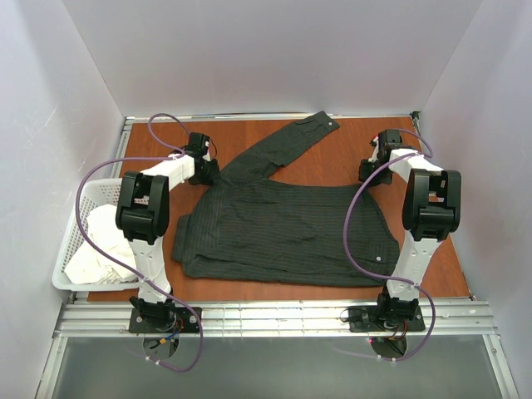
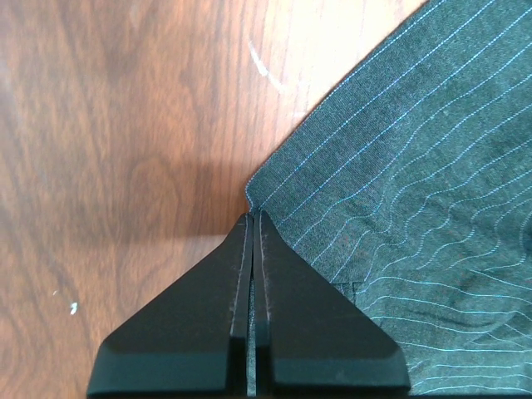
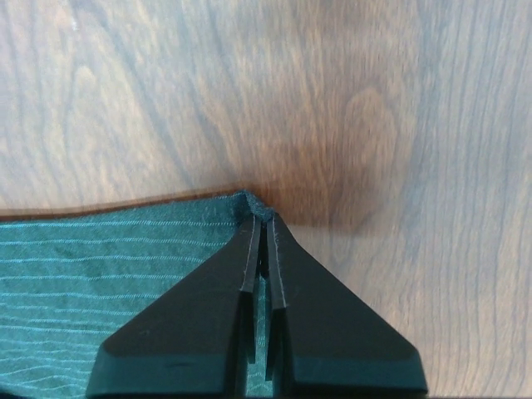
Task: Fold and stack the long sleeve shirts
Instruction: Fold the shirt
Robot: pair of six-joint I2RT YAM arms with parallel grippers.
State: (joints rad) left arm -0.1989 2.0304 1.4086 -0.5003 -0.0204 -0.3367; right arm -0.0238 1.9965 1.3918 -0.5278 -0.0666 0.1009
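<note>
Even, diffuse light is coming from overhead in the top view. The white walls (image 1: 274, 50) are reading bright without glare, and the arms (image 1: 145, 208) are casting only soft shadows on the bench (image 1: 332, 162). In each wrist view a dim shadow patch is lying at frame centre, just ahead of the left fingers (image 2: 191, 332) and right fingers (image 3: 191, 332). The shirt (image 2: 432, 208) pinstripes are rendering sharp.

Both arms rise from near bases, elbows bent, wrists lowered far out — left arm (image 1: 143, 204) on the left, right arm (image 1: 431, 204) on the right. The left gripper (image 2: 252, 216) pinches a corner of the shirt (image 2: 416, 208); the right gripper (image 3: 263, 219) pinches its edge.
</note>
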